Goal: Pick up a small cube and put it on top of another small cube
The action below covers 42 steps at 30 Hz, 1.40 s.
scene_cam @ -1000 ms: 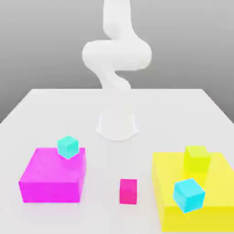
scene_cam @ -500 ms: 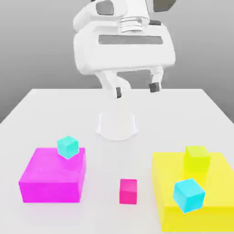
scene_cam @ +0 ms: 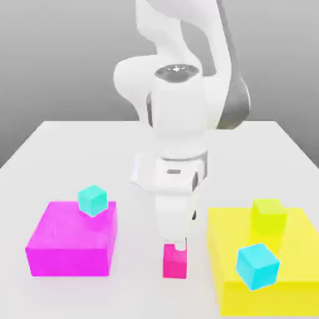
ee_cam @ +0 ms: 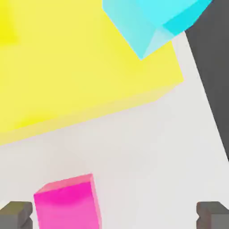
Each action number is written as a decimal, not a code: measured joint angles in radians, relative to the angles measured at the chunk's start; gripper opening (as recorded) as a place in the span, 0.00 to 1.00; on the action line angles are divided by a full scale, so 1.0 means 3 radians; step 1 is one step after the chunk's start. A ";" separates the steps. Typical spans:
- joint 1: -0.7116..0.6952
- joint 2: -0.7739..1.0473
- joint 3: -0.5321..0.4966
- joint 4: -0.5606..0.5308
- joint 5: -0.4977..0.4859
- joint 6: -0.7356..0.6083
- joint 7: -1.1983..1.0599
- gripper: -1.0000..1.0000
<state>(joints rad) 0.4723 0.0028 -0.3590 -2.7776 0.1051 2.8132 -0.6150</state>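
Observation:
The small cube, hot pink and matte, rests on the white table near the front, between two big blocks. My gripper hangs straight down just above it and hides its top edge. In the hand view the gripper is open wide. The dark fingertips stand far apart, and the pink cube lies off-centre, close to one of them. A cyan cube sits on the flat magenta block. A second cyan cube sits tilted on the yellow block, and appears again in the hand view.
A yellow-green cube stands toward the back of the yellow block. The arm's round white base is behind the pink cube. The table's dark edge runs close to the yellow block.
The arm has swung down from high over the table until the hand stands just above the pink cube. The fingers stayed open. No cube has moved.

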 joint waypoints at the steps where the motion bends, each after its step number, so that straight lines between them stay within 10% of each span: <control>1: 0.0003 0.0065 -0.0012 -0.0050 -0.0090 0.0055 -0.0073 0.50; 14: -0.0539 0.0906 0.0704 0.0079 0.0670 0.0708 -0.0788 0.50; 15: -0.0618 0.0972 0.0798 0.0088 0.0725 0.0760 -0.0826 0.00; 35: -0.0146 0.0183 0.0114 -0.0083 -0.0144 0.0149 -0.0174 0.00; 42: 0.0274 -0.0258 0.0384 0.0324 0.0261 -0.0538 -0.0073 0.00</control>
<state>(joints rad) 0.5545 -0.0745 -0.2438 -2.6803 0.1836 2.6518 -0.6370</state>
